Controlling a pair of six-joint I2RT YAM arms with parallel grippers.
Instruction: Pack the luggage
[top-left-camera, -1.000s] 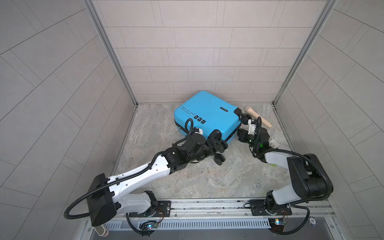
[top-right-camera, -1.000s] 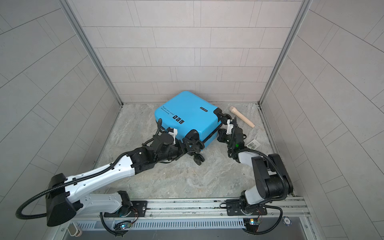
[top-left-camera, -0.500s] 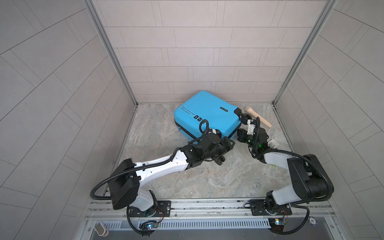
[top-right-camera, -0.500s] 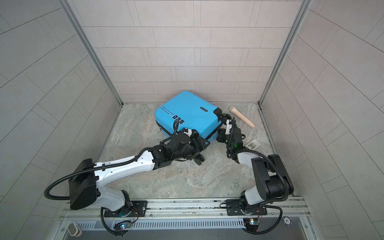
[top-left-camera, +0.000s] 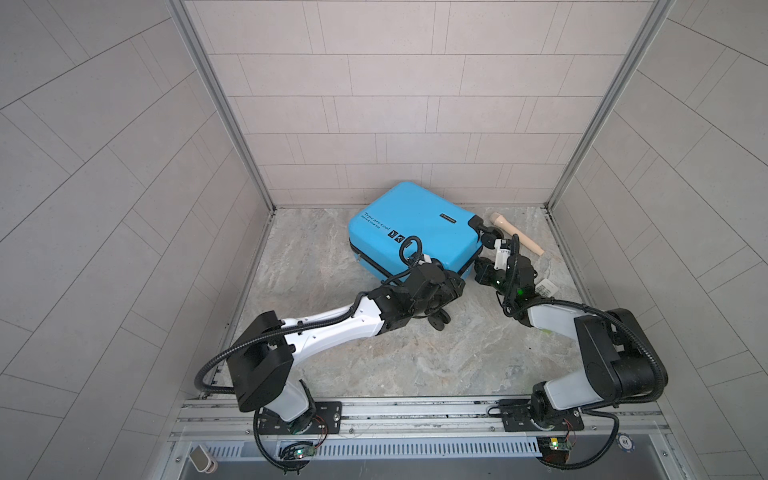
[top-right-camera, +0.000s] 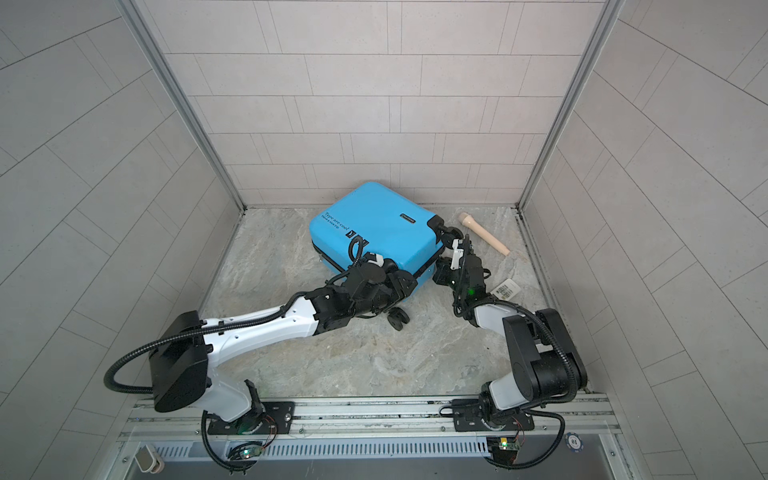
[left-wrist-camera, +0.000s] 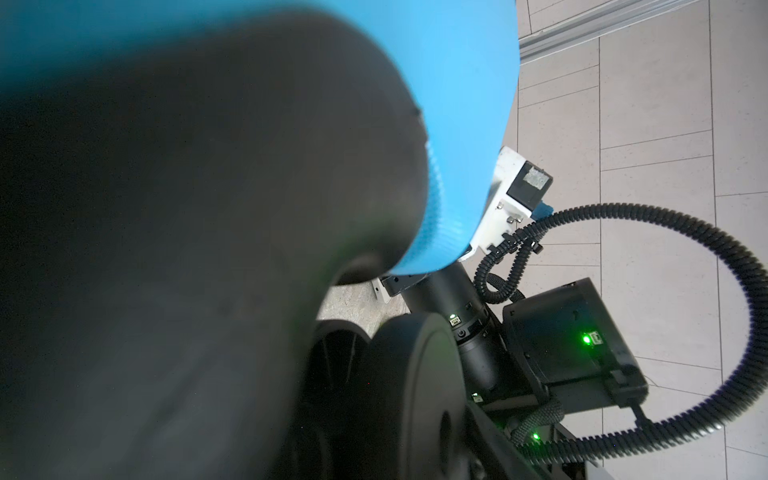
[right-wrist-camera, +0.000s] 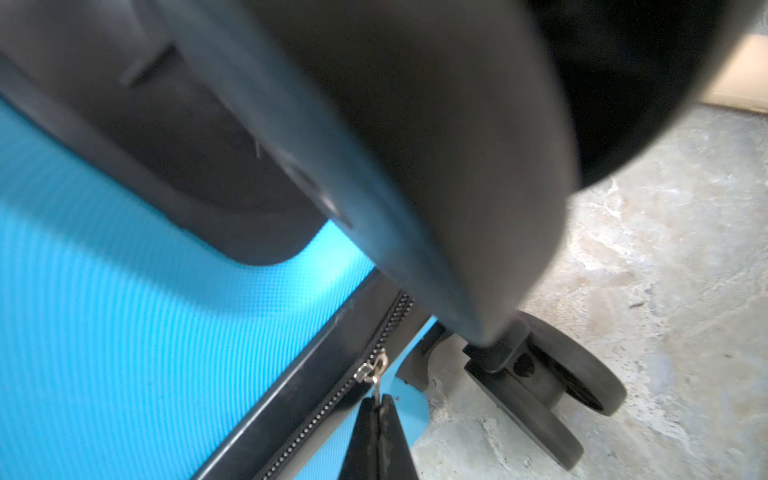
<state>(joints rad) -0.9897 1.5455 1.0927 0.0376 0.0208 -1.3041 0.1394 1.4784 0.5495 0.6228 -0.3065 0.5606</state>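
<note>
Three tiled walls (top-left-camera: 395, 104), luggage (top-left-camera: 415, 224) on perhaps-marble floor (top-left-camera: 415, 361).

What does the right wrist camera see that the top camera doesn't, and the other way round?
Only the right wrist view: the right gripper pinching the zipper pull, and the zipper teeth up close. Only a top view: the whole luggage with its printed words, the left arm and right arm, a beige wooden stick and a white tag on the floor. Both: the luggage's blue shell, a black wheel and the marbled floor.
</note>
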